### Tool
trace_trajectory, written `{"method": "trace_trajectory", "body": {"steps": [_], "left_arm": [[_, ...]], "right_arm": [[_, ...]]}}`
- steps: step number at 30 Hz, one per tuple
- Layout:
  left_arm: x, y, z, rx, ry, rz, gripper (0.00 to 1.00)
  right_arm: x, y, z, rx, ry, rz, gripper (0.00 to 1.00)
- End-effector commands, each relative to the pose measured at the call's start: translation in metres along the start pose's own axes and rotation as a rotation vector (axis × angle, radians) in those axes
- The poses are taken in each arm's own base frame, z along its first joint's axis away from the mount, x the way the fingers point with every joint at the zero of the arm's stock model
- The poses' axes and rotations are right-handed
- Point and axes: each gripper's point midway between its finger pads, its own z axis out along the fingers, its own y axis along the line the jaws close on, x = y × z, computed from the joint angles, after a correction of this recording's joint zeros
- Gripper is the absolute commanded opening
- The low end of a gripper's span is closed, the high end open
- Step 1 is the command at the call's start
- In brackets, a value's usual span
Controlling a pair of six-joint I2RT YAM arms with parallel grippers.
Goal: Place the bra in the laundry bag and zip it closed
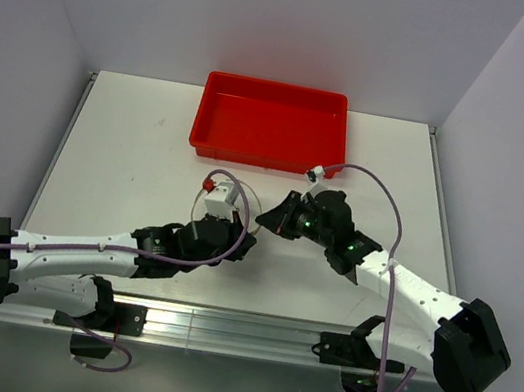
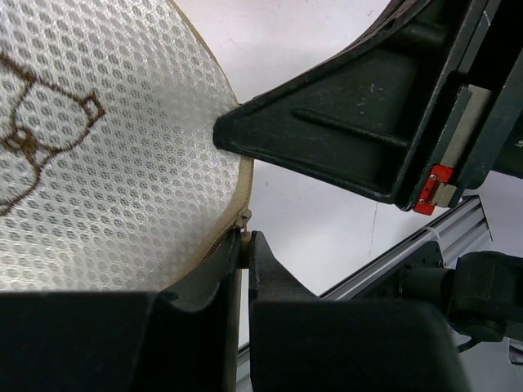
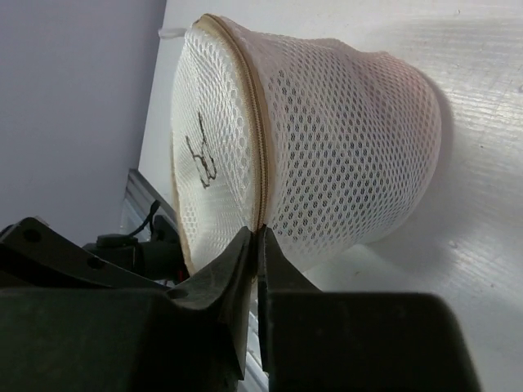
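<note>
We judge the job nearly done. The laundry bag [image 3: 327, 139] stands upright on the table [image 1: 126, 162], btw the two grippers. Its tan zip rim [image 3: 255, 122] reads shut along the whole stretch the right wrist cam shows. The bra we can't make out as a shape. No pink fabric lies loose on the table in the top view, and the mesh has only a faint warm tint, so it's prob. inside, but that's our guess. The left gripper [image 2: 247, 241] has its jaws pinched narrow on the rim, right at the zip slider [image 2: 243, 217]. The right gripper [image 3: 257, 238] is likewise nipped tight on the rim, and the left wrist cam shows its black tip meeting that edge just beyond the slider. What's left, as far as we can tell: any last bit of zip under the fingers, which is hidden, then letting go. Count: 1 bag, 1 lid [image 2: 106, 122] w/ 1 brown drawing [image 2: 33, 139], 1 red tray [image 1: 277, 86] at the far side, 2 arms, 0 bras in plain sight.
</note>
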Motion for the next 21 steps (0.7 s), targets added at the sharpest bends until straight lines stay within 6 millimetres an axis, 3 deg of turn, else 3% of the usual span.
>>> {"method": "trace_trajectory", "body": {"steps": [1,3,14,21], "left_arm": [[-0.012,-0.014,-0.006,0.052,-0.031,-0.002,0.00],[-0.013,-0.011,-0.007,0.044,-0.034,-0.001,0.00],[-0.008,0.033,-0.030,-0.072,-0.039,-0.011,0.00],[-0.018,0.049,-0.047,-0.112,-0.078,-0.031,0.00]], "right_arm": [[-0.024,0.019,-0.001,-0.029,-0.074,-0.038,0.07],[-0.029,0.016,-0.002,-0.009,-0.088,-0.049,0.00],[-0.070,-0.015,0.007,0.073,-0.130,-0.083,0.00],[-0.100,-0.011,0.026,0.073,-0.138,-0.124,0.00]]}}
